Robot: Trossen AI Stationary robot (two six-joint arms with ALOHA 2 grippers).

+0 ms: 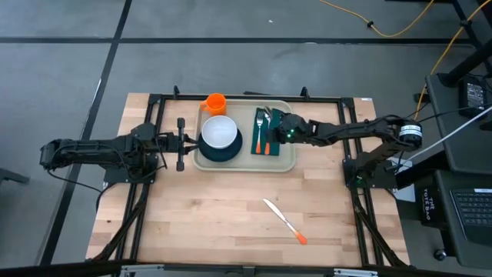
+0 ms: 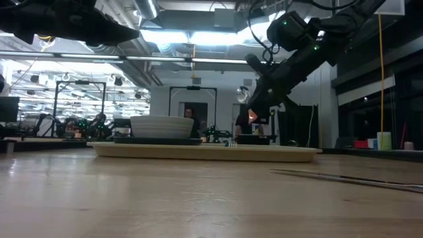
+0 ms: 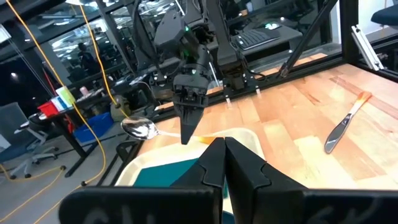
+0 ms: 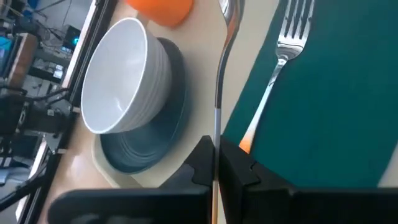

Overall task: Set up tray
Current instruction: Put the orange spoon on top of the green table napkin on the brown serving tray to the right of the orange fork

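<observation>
At table's left edge, my left gripper [image 1: 179, 144] waits, fingers pressed together, beside the beige tray [image 1: 286, 164] at the table's far middle. Over its green napkin [image 1: 272, 146], my right gripper [image 1: 274, 125] pinches a spoon [image 4: 222, 62].

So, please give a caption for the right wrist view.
Right tool holds a spoon over the tray, between bowl and fork.

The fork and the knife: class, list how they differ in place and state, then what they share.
The fork lies on the green napkin inside the tray; the knife lies on the bare table, outside the tray. The fork lies parallel to the tray's short side; the knife lies diagonally. Both have metal heads and orange handles, and neither is gripped.
</observation>
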